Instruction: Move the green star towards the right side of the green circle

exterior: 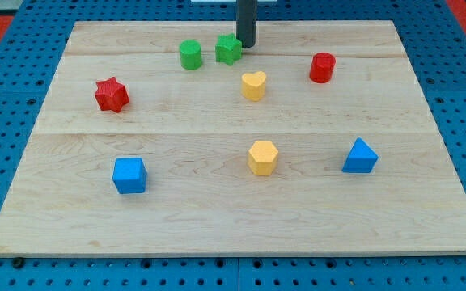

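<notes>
The green star (228, 49) sits near the view's top, just right of the green circle (190, 55), with a small gap between them. My tip (246, 45) is at the star's right edge, touching or almost touching it. The dark rod rises from there out of the view's top.
A wooden board (233, 218) lies on a blue pegboard. On it are a yellow heart (253, 85), a red cylinder (322, 67), a red star (112, 94), a blue cube (129, 175), a yellow hexagon (262, 157) and a blue triangle (361, 156).
</notes>
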You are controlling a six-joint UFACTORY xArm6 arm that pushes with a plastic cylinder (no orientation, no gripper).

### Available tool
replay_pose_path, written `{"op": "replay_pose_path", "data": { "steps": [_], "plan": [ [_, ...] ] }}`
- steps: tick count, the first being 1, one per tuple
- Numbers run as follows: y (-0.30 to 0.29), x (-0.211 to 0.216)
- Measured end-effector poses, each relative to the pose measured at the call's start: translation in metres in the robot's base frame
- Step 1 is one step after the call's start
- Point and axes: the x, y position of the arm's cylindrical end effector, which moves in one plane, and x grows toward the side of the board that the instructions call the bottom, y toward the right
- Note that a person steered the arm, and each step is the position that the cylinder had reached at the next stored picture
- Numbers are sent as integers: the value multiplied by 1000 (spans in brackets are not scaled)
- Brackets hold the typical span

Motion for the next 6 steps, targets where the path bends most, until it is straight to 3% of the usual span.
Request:
{"op": "replay_pose_path", "data": {
  "steps": [2, 3, 6],
  "plan": [
    [-3, 4],
    [-63, 16],
    [-65, 8]
  ]
}}
